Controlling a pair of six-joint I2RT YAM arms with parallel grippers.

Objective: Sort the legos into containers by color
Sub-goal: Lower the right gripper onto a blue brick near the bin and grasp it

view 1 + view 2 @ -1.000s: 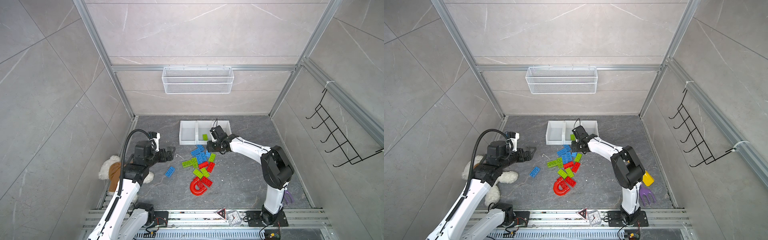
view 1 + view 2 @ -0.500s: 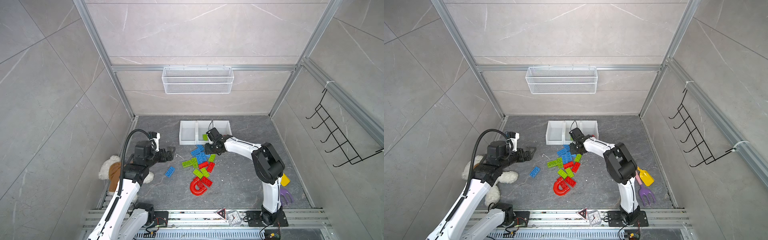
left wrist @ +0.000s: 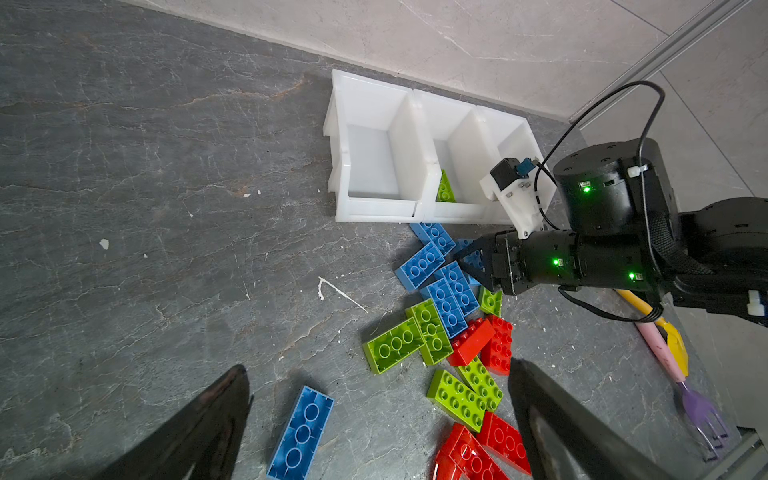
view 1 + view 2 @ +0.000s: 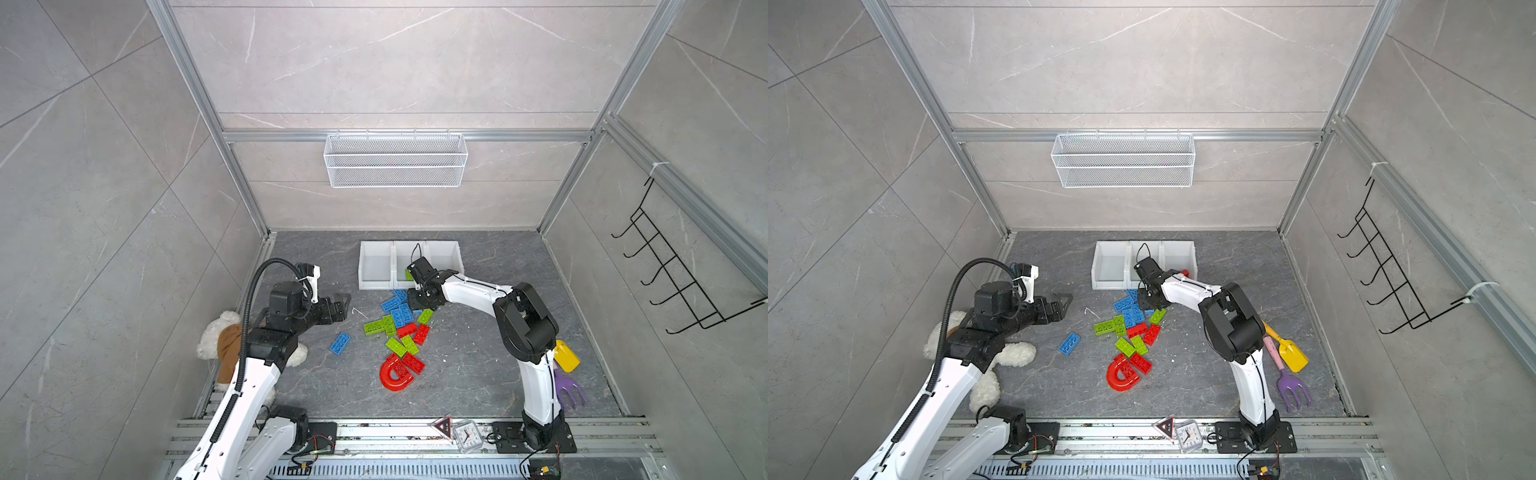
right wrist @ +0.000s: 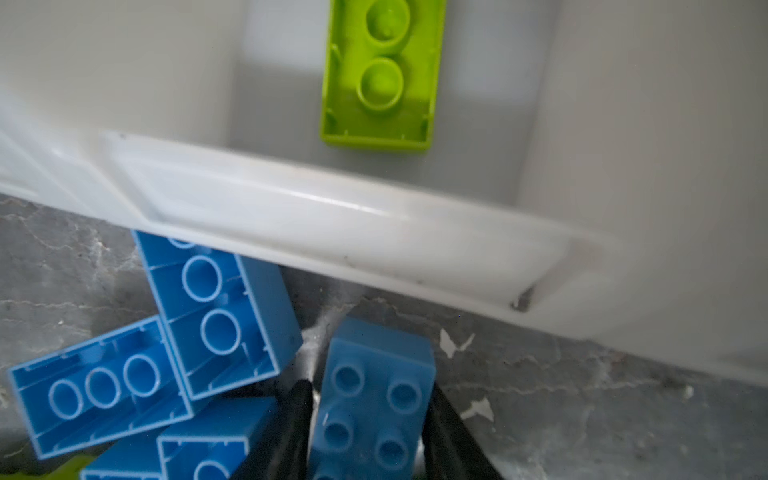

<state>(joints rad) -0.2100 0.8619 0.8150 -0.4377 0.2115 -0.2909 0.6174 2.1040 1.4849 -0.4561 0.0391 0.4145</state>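
A pile of blue, green and red legos (image 4: 401, 328) lies mid-floor in both top views. One blue brick (image 4: 340, 343) lies apart to its left. Three white containers (image 4: 375, 286) stand in a row behind the pile. The middle one holds a green lego (image 5: 380, 75); a red one (image 4: 1185, 273) shows in the right one. My right gripper (image 5: 370, 388) is low at the pile's far edge, just before the middle container, its fingers closing on both sides of a small blue brick (image 5: 374, 411). My left gripper (image 3: 378, 368) hovers open left of the pile, holding nothing.
A red arch piece (image 4: 392, 376) lies at the pile's near end. A plush bear (image 4: 220, 345) sits by the left arm. A yellow shovel (image 4: 566, 355) and purple rake (image 4: 571, 390) lie at the right. A wire basket (image 4: 395, 166) hangs on the back wall.
My right gripper has moved down to the blue bricks, and its fingers are closing in on one. The left arm has not moved.
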